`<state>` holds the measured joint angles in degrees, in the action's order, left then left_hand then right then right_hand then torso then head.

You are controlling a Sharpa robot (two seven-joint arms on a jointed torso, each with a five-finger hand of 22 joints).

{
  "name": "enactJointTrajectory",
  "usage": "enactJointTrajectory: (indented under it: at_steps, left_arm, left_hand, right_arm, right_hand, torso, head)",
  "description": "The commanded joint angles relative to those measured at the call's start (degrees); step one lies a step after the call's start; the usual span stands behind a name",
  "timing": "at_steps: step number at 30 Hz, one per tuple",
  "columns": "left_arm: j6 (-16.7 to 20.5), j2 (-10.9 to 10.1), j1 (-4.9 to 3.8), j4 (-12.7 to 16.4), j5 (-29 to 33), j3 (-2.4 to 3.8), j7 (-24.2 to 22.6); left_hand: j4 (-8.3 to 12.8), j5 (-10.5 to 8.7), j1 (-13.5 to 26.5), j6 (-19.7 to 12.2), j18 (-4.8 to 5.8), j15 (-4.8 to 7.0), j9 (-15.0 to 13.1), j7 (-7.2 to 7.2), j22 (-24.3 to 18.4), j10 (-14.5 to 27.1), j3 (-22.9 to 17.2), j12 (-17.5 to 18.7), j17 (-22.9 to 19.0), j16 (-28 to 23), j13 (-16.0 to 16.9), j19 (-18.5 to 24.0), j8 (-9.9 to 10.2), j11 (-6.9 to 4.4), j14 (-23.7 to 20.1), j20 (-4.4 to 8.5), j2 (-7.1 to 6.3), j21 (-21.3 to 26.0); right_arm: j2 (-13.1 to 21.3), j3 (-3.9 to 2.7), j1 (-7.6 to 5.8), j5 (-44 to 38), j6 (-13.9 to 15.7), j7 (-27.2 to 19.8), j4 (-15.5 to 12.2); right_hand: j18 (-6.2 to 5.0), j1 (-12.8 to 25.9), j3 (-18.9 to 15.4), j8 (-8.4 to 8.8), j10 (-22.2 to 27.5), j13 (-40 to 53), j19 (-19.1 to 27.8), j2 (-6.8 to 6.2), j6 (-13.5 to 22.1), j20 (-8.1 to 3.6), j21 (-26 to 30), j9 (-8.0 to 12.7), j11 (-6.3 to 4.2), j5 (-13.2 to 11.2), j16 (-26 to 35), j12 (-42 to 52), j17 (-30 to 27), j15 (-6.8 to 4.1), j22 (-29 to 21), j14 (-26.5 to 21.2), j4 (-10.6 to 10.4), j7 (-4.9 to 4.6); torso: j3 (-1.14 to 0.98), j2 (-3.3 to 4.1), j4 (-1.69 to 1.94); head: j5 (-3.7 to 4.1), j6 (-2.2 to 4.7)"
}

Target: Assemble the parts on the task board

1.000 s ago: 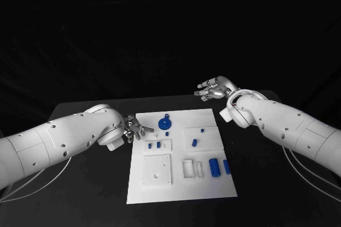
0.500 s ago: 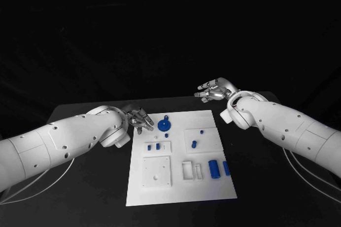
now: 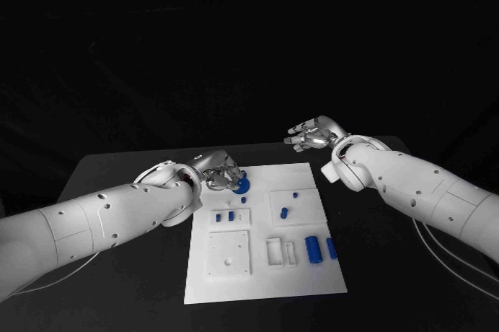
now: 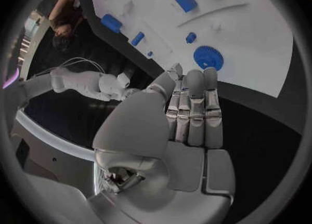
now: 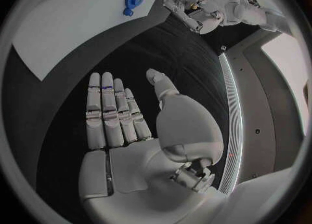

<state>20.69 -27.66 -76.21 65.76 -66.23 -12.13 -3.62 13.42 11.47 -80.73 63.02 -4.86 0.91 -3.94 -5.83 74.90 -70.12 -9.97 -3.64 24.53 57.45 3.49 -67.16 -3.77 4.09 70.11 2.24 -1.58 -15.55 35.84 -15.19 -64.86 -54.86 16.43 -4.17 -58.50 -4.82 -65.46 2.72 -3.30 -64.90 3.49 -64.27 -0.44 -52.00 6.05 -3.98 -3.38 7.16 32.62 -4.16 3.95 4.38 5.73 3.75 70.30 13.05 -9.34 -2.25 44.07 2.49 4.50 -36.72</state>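
The white task board (image 3: 265, 274) lies in the middle of the black table (image 3: 115, 173), its long side running away from the robot. One blue gear-shaped part (image 3: 240, 183) sits near the board's far left corner, with a tiny blue piece (image 3: 244, 198) just nearer than it. Two short blue pegs (image 3: 223, 217) stand side by side in a small oblong plate on the left half; on the right half, one small peg (image 3: 294, 193) and one slanted oblong part (image 3: 284, 212) occupy another plate. Two blue cylinders lie close together near the board's right edge, beside a white rectangular frame (image 3: 275, 250). The left hand (image 3: 216, 175) hovers at the gear's left side, fingers bent and held together, empty; whether it touches the gear cannot be told. The right hand (image 3: 312, 133) hangs beyond the board's far right corner, well apart from every part, fingers extended side by side and holding nothing.
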Motion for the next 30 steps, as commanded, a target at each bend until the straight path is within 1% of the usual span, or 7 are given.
enactJointTrajectory:
  at_steps: [1, 6, 10, 11, 12, 15, 30]
  left_arm:
    - [2.1, 0.9, 0.05, -0.8, -7.7, -0.42, -3.6]
    - [1.3, 2.2, 0.22, -2.2, -10.5, -0.93, -3.3]
    - [0.7, 3.1, 0.56, -3.2, -12.6, -1.13, -2.4]
    - [0.5, 3.4, 0.68, -3.5, -13.2, -1.18, -2.1]
    - [0.3, 3.5, 0.76, -3.7, -13.6, -1.21, -1.9]
    - [-0.4, 3.9, 1.02, -4.4, -14.8, -1.28, -1.4]
    - [-1.6, 5.6, 2.00, -7.0, -17.5, -1.56, -2.3]
  left_hand:
    - [0.5, -0.04, 0.9, 0.1, -0.52, 0.03, 0.1, -0.39, 1.4, 0.3, -0.2, 0.3, 0.1, 0.7, -0.1, -0.4, 0.2, -0.02, 0.8, -0.14, 0.15, -0.6]
    - [0.2, -0.11, 2.1, 0.3, -0.49, -0.20, 0.0, -0.31, 1.2, 1.5, 0.1, 0.3, 0.0, 0.9, -0.1, -0.3, 0.2, 0.25, 0.5, -0.40, -0.49, -0.4]
    - [-0.8, -0.58, 3.1, -1.4, -0.47, -0.89, 0.2, -0.55, 0.6, 5.5, 1.5, 0.2, -0.2, 1.1, -0.1, -0.6, 0.2, 1.27, 0.3, -1.01, -2.27, 0.7]
    - [-1.6, -0.69, 2.4, -2.3, -0.69, -1.11, 0.2, -0.64, 0.3, 6.2, 2.3, 0.3, -0.2, 1.5, -0.1, -1.0, 0.1, 1.49, 0.4, -1.27, -2.65, 1.3]
    - [-5.1, -0.65, -0.5, -3.0, -1.40, -1.18, 0.2, -0.54, 0.0, 6.5, 4.6, 0.3, -0.6, 2.7, -0.1, -2.3, 0.2, 1.48, -0.1, -1.80, -3.17, 3.6]
    - [-6.2, -0.75, -1.1, -3.3, -0.77, -0.94, 0.2, -0.79, 1.2, 7.9, 4.5, 0.3, -1.2, 3.3, -0.1, -3.0, 0.2, 1.56, 0.3, -1.28, -3.98, 4.6]
    - [-5.7, 0.52, -1.5, -3.5, -0.93, -0.55, 0.2, -0.87, 1.4, 8.0, 3.0, 0.3, -1.3, 7.5, -0.1, -3.1, 0.2, 1.40, 0.6, -0.86, -3.61, 1.5]
  right_arm:
    - [-0.1, -0.03, 0.01, 0.6, -0.8, -1.0, -0.2]
    - [-0.2, -0.04, 0.01, 0.6, -0.7, -1.0, -0.4]
    - [-0.2, -0.04, 0.00, 0.6, -0.7, -1.0, -0.6]
    - [-0.2, -0.04, 0.00, 0.6, -0.7, -1.0, -0.7]
    - [-0.2, -0.04, 0.00, 0.6, -0.7, -1.0, -0.7]
    - [-0.2, -0.04, 0.00, 0.6, -0.6, -1.0, -0.9]
    - [0.0, -0.04, -0.04, 0.6, -0.5, -0.8, -1.8]
  right_hand:
    - [-0.61, 0.5, 0.4, -0.08, 0.2, -0.1, 0.4, -0.06, -0.2, -0.09, 0.3, 0.0, 0.10, 0.1, 0.3, -0.2, -0.1, 0.10, -0.1, -0.4, 0.0, -0.05]
    - [-0.62, 0.5, 0.5, -0.08, 0.2, -0.1, 0.4, -0.18, -0.2, -0.07, 0.3, 0.0, 0.12, 0.1, 0.3, -0.2, -0.1, 0.12, -0.1, -0.4, -0.1, -0.07]
    - [-0.62, 0.5, 0.5, -0.08, 0.2, -0.1, 0.4, -0.18, -0.2, -0.07, 0.3, 0.0, 0.12, 0.1, 0.3, -0.2, -0.1, 0.12, -0.1, -0.4, -0.1, -0.07]
    - [-0.62, 0.5, 0.5, -0.08, 0.2, -0.1, 0.4, -0.18, -0.2, -0.07, 0.3, 0.0, 0.12, 0.1, 0.3, -0.2, -0.1, 0.12, -0.1, -0.4, -0.1, -0.07]
    - [-0.62, 0.5, 0.5, -0.08, 0.2, -0.1, 0.4, -0.18, -0.2, -0.07, 0.3, 0.0, 0.12, 0.1, 0.3, -0.2, -0.1, 0.12, -0.1, -0.4, -0.1, -0.07]
    - [-0.62, 0.5, 0.5, -0.08, 0.2, -0.1, 0.4, -0.18, -0.2, -0.07, 0.3, 0.0, 0.12, 0.1, 0.3, -0.2, -0.1, 0.12, -0.1, -0.4, -0.1, -0.07]
    - [-0.63, 0.5, 0.6, -0.07, 0.2, -0.1, 0.4, -0.27, 0.0, -0.07, 0.3, 0.0, 0.14, 0.2, 0.3, -0.2, -0.1, 0.14, -0.1, -0.4, -0.2, -0.09]
  torso:
    - [-0.07, 0.13, -0.11]
    - [-0.05, 0.16, -0.19]
    - [-0.11, 0.32, -0.33]
    - [-0.12, 0.35, -0.37]
    - [-0.13, 0.40, -0.43]
    - [-0.12, 0.44, -0.46]
    - [-0.22, 0.63, -0.69]
  head:
    - [0.12, -0.05]
    - [0.23, -0.08]
    - [0.17, -0.01]
    - [0.19, 0.04]
    - [0.20, 0.05]
    - [0.24, 0.09]
    - [0.52, -0.06]
